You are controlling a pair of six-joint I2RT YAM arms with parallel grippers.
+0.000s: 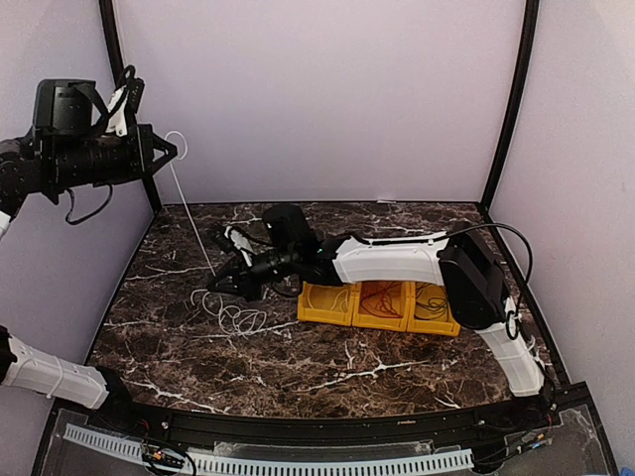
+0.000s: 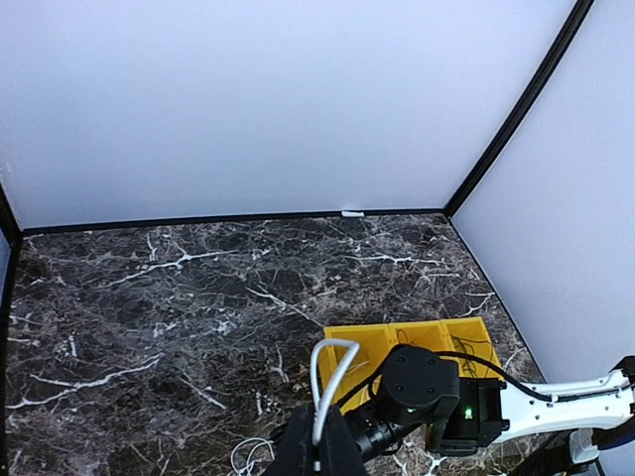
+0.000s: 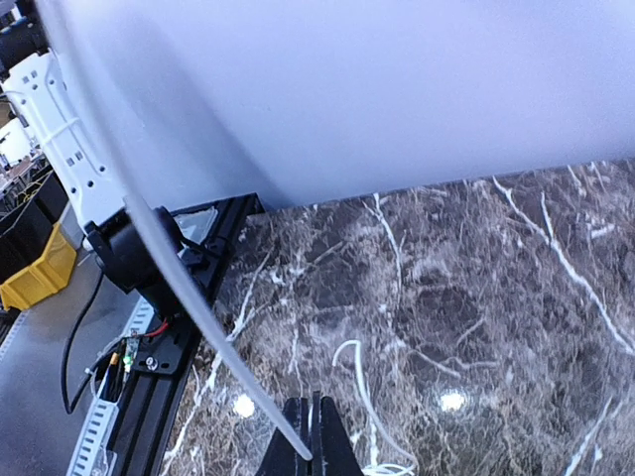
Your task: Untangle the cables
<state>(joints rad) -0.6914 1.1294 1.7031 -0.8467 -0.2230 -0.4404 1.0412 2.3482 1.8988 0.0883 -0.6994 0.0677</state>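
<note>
top, left claw (image 1: 167, 151): raised high, clamped on a loop of white cable (image 1: 194, 216)
top, right claw (image 1: 218, 284): low over table (image 1: 298, 372), pinching the same cable; loose coils (image 1: 236, 315) lie just beside
top, red cable (image 1: 383, 294): in yellow bin (image 1: 322, 315), middle slot; black one unclear
left wrist, fingers (image 2: 298, 451): together, white loop pokes out above tips
right wrist, fingers (image 3: 294, 448): together on the taut strand
how: likely hold the right pinch firm, raise the left slowly, watch that the coils don't cinch

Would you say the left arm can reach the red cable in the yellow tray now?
Probably not: the left gripper is raised high, shut on the white cable, and the right arm lies between it and the red cable.
</note>
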